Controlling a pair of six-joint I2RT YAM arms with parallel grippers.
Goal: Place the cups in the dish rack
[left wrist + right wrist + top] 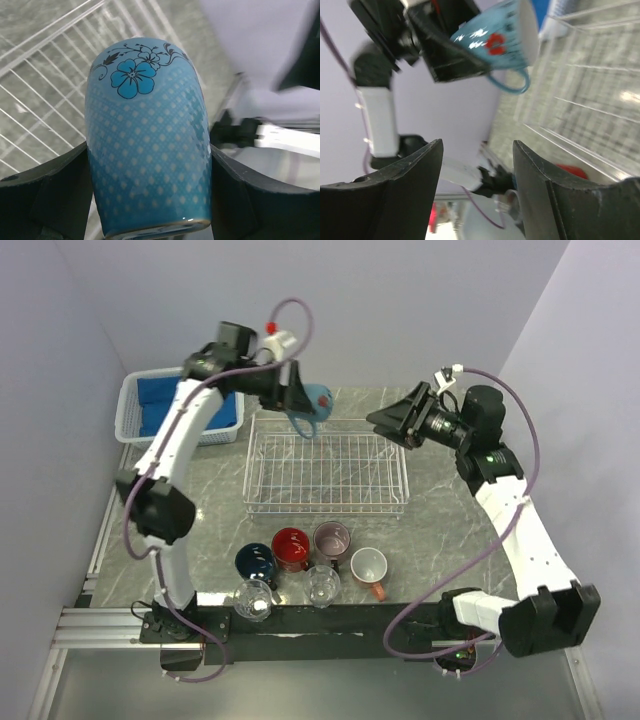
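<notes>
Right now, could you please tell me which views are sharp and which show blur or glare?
Top external: mostly sharp but for the blurred left arm, evenly lit, the dish rack wires crisp. Left wrist: the light-blue mug is in focus with a small glint at its lower rim, background at upper right smeared. Right wrist: rack and background streaked with blur, the right gripper clearer.

The left arm rises from its base at the near left, bends at the elbow and reaches to the far left. Its wrist is turned right. The left gripper is clamped on a mug, with one finger on each outer side of the mug's body.

The right arm folds back at the near right, then stretches far and leftward. Its wrist is level and points left toward the other gripper. The right gripper has its jaws apart with nothing between them, well clear of the left one.
</notes>
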